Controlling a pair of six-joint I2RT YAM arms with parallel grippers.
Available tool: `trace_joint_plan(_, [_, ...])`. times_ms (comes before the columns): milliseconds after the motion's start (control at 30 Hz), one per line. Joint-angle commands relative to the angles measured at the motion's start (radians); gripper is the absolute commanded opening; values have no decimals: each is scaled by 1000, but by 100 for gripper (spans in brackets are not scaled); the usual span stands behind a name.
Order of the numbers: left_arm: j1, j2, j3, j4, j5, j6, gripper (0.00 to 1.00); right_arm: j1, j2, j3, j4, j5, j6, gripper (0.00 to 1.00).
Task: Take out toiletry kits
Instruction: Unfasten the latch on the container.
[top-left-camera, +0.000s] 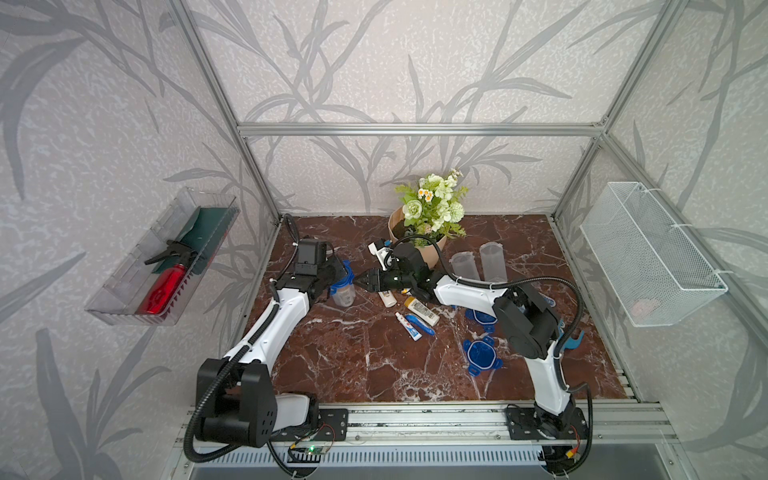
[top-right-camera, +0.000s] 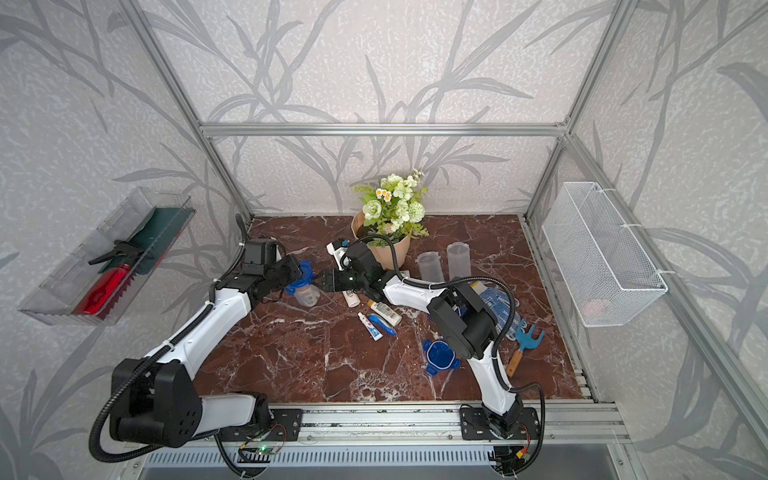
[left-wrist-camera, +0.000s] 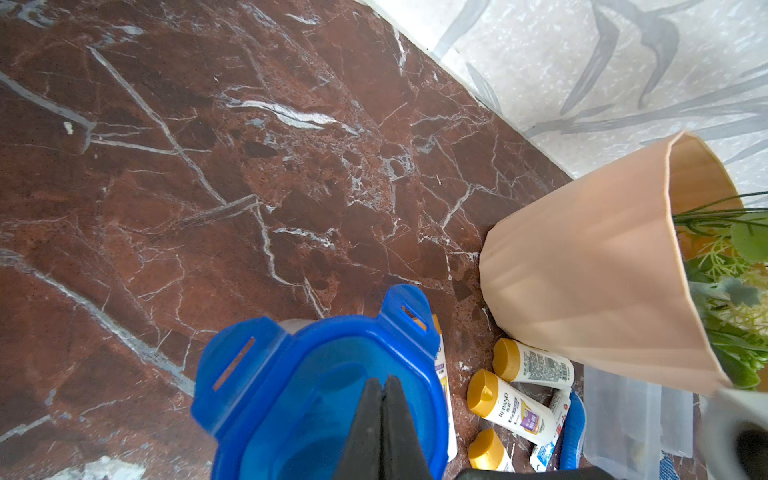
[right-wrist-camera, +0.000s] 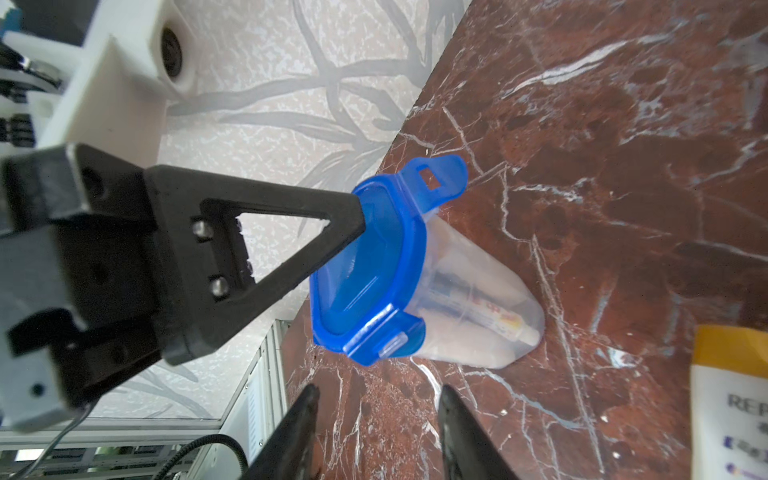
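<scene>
One loose blue lid (top-left-camera: 482, 353) lies nearest, lower right of centre, flat on the surface (top-left-camera: 332, 365). Past it, out in the open: toothpaste tube (top-left-camera: 408, 327) touching toothbrush (top-left-camera: 420, 324), then gold-capped bottles (top-left-camera: 424, 311). Further back, left of centre: lidded jar (top-left-camera: 344, 293), second tube (right-wrist-camera: 490, 309) seen inside. Left end effector (left-wrist-camera: 384, 382) closed, tip on the jar lid (left-wrist-camera: 311, 374). Right end effector (right-wrist-camera: 379, 390) jaws apart, empty, just beside the jar. Rear: empty jars (top-left-camera: 492, 259), flower pot (top-left-camera: 434, 253).

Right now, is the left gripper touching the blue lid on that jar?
Touching. The right wrist view shows the shut left gripper's tip meeting the top of the blue lid.
</scene>
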Motion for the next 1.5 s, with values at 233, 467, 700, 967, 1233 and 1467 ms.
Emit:
trace_joint_plan(233, [-11, 12, -77, -11, 19, -21, 0, 5, 82, 34, 141, -72, 112, 48])
trace_joint_plan(467, [-13, 18, -111, -7, 34, -29, 0, 5, 99, 17, 245, -81, 175, 48])
trace_joint_plan(700, [-13, 30, -135, -1, 47, -36, 0, 5, 129, 21, 295, -88, 224, 48])
trace_joint_plan(967, [-13, 24, -166, 5, 52, -51, 0, 6, 136, 7, 349, -90, 252, 48])
trace_joint_plan(1233, [-13, 12, -207, 9, 59, -55, 0, 8, 158, -9, 503, -116, 315, 47])
trace_joint_plan(1467, [-13, 7, -246, 13, 61, -55, 0, 11, 155, -37, 610, -118, 345, 47])
